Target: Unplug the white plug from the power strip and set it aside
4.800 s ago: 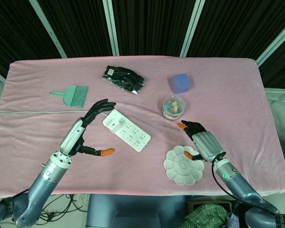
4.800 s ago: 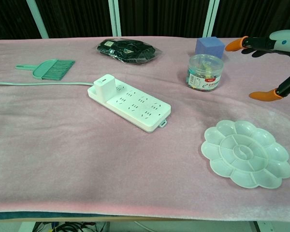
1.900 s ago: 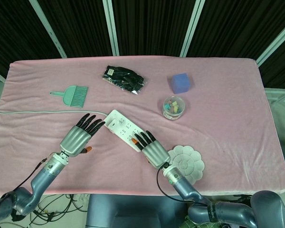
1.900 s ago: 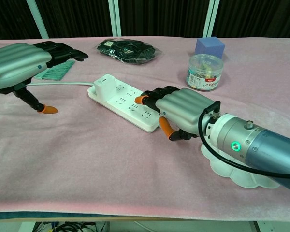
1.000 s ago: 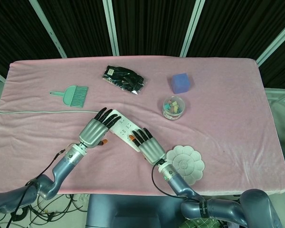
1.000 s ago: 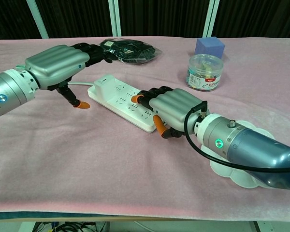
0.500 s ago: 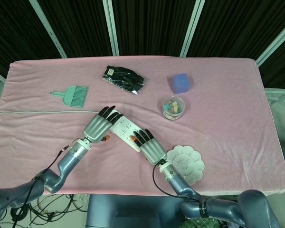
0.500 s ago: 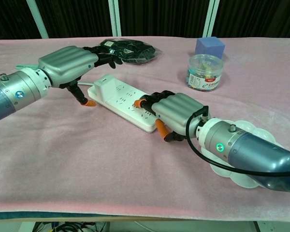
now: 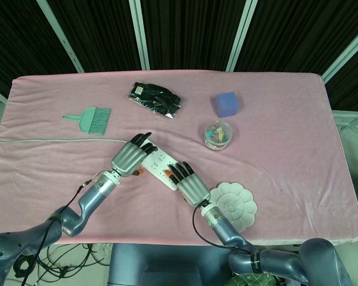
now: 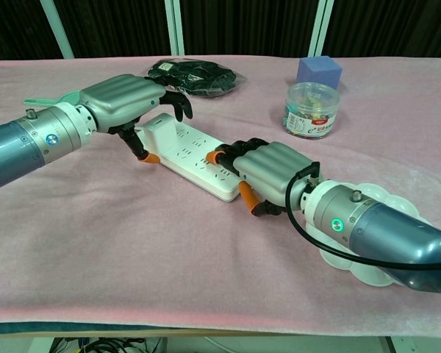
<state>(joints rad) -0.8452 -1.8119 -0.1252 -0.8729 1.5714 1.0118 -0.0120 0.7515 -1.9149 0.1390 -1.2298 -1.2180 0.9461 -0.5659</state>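
Robot hand on my left (image 10: 125,99) hovers over the far left end of the power strip (image 10: 198,158), fingers arched down around the white plug (image 10: 159,129) but, as far as I can tell, not yet closed on it. Its dark fingertips (image 10: 182,105) curl over the far side of the plug, while its orange-tipped thumb (image 10: 148,155) reaches down on my side of the strip. I hold nothing in this robot hand; the fingers are apart.

My right robot hand (image 10: 268,170) lies palm down on the other end of the power strip, fingers stretched flat along its top, pressing it to the pink surface (image 10: 132,250). It grips nothing, only rests there as a brace.

The white plug sits in its socket, directly beneath my left fingers, with the strip's pale cord (image 9: 53,140) running away beyond my left robot hand.

I judge the task to be at its early stage: the strip is steadied and my left robot hand is placed for the grasp. Closing on the plug, pulling it out, and setting it down aside all remain.

Past my right robot hand sit a white flower-shaped palette (image 10: 375,243), a small clear jar (image 10: 312,110) and a blue cube (image 10: 319,71).
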